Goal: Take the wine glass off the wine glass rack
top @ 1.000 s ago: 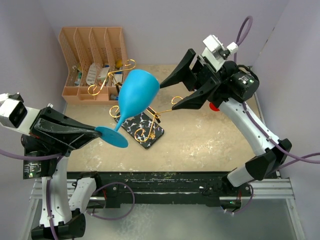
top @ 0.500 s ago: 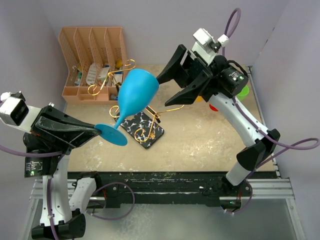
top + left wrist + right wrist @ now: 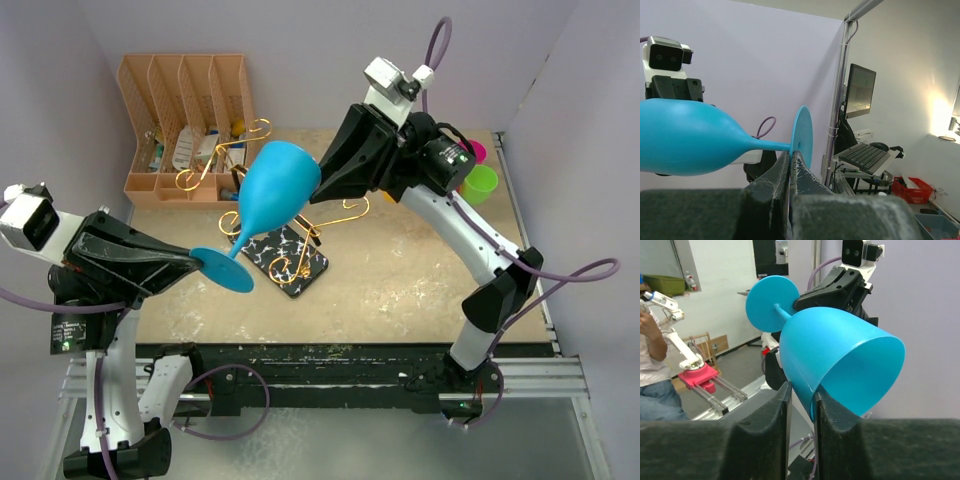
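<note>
The blue wine glass hangs tilted in the air above the wine glass rack, a gold wire stand on a black veined base. My left gripper is shut on the edge of the glass's round foot, with the stem and bowl stretching away to the right. My right gripper has come in from the right and is shut on the bowl's rim. One finger is outside the wall and the other finger is inside.
An orange-brown slotted file organiser with small items stands at the back left, with gold scroll arms in front of it. A green cup and a pink cup sit at the back right. Walls close both sides.
My right gripper swung left to the glass's bowl and closed from wide open onto the rim. The left gripper kept hold of the foot and barely moved.
</note>
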Controlling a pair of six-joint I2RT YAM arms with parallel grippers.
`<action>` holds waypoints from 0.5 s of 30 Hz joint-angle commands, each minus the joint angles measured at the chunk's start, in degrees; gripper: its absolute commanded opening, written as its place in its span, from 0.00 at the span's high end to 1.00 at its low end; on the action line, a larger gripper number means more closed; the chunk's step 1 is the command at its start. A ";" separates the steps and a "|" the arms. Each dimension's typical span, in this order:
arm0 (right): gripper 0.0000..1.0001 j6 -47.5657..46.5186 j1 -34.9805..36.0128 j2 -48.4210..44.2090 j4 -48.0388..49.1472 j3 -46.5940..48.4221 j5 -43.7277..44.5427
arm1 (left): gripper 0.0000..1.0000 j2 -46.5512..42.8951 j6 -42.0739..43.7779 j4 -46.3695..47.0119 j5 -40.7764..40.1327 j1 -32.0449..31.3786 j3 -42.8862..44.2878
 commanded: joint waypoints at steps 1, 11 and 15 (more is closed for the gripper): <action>0.89 3.12 0.35 -0.31 4.31 2.10 1.84 | 1.00 -0.43 -8.27 6.80 -1.59 -0.10 -0.42; 1.00 1.85 -0.41 -4.80 1.94 -1.77 -4.91 | 0.35 -2.17 -4.16 0.40 1.04 -0.09 -4.67; 1.00 -2.56 -6.61 -12.71 -3.30 -8.72 -4.47 | 0.25 -3.86 0.75 -6.53 3.06 -0.10 -7.98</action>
